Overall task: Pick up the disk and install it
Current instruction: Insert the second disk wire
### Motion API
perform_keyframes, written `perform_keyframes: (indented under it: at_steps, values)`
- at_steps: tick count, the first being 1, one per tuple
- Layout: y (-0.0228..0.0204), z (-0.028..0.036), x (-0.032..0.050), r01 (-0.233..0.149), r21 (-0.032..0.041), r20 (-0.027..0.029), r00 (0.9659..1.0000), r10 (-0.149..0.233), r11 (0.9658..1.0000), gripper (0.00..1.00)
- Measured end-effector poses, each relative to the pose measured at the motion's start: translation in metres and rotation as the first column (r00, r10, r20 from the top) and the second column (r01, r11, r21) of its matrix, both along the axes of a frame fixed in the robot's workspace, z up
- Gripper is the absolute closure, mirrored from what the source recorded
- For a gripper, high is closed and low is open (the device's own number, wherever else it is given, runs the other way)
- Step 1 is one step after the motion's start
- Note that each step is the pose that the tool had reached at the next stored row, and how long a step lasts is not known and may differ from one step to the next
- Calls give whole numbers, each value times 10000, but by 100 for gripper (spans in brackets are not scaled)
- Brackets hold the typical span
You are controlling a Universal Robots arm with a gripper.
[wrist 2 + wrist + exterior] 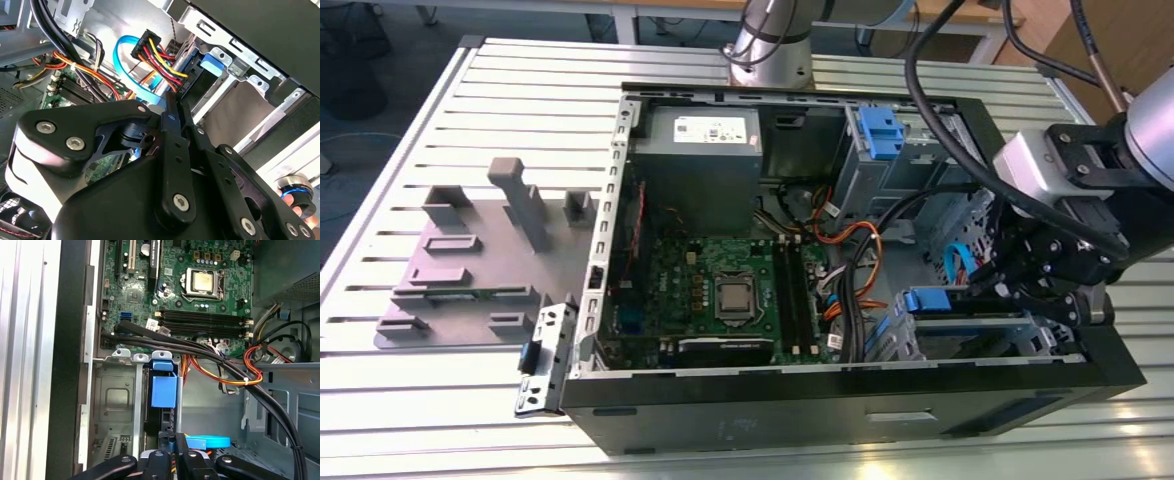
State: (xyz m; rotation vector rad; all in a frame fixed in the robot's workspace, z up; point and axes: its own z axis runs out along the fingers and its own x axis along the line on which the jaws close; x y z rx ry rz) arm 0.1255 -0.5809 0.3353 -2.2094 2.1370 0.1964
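Observation:
The disk (947, 303) stands on edge in the drive bay at the open computer case's corner on the exterior view's right, with its blue carrier bracket showing. In the first wrist view that bracket of the disk (164, 390) sits between the bay's grey metal rails. My gripper (1017, 292) reaches down into the case just behind it. In both wrist views the black fingers (170, 125) lie close together, and the gripper (174, 452) has its tips at the disk's (214, 65) rear end, beside a multicoloured power plug (155, 50).
The motherboard (720, 280) fills the case floor, and a grey power supply (700, 150) sits at the back. A fixed blue latch (881, 130) tops the far bay. Black and orange cables (220, 365) cross beside the bay. A grey fixture block (467, 260) lies on the slatted table.

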Motion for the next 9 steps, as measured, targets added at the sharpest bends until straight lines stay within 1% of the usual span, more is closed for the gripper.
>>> perform_keyframes:
  at_steps: [5, 9]
  values:
    - [-1, -12, 0, 0, 45, -1, 10000, 0, 10000, 84]
    - [-9, -16, 0, 0, 52, -2, 10000, 0, 10000, 84]
